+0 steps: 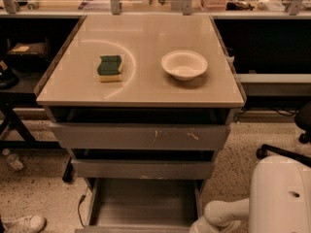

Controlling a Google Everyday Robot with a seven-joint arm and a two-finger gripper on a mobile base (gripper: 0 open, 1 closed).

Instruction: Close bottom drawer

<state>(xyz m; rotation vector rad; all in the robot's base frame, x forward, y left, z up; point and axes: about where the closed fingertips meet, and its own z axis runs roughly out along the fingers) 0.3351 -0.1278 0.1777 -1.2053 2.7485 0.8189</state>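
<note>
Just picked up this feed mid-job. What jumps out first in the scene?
The bottom drawer stands pulled far out at the foot of the cabinet, below two wider drawers. On the beige top a green-and-yellow sponge lies at left and a white bowl sits at right. The robot's white arm reaches in at lower right, near that drawer's right front corner; its hand is not in view.

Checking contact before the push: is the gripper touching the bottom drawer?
Cannot tell. In the camera view the arm ends by the bottom drawer's right front corner; gripper out of frame below.
</note>
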